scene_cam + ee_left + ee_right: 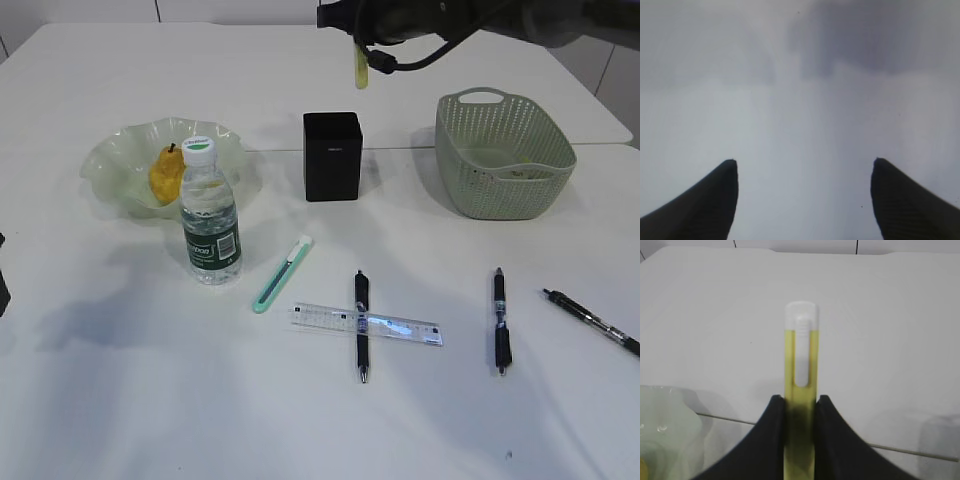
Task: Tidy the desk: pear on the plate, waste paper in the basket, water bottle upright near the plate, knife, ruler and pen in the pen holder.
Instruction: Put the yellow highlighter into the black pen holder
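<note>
Your right fingers [799, 410] are clamped on a yellow knife [800, 390], a slim translucent plastic cutter with a white slider. On the exterior cam it hangs high above the matte black holder [332, 156]. Left fingers [805, 175] stand wide apart over bare tabletop [800, 125], nothing between them. The exterior shows the rest: pear [166, 172] on the ruffled glass plate [120, 160], bottle [210, 215] upright beside it, and the clear ruler [366, 323] lying across a pen [361, 325].
</note>
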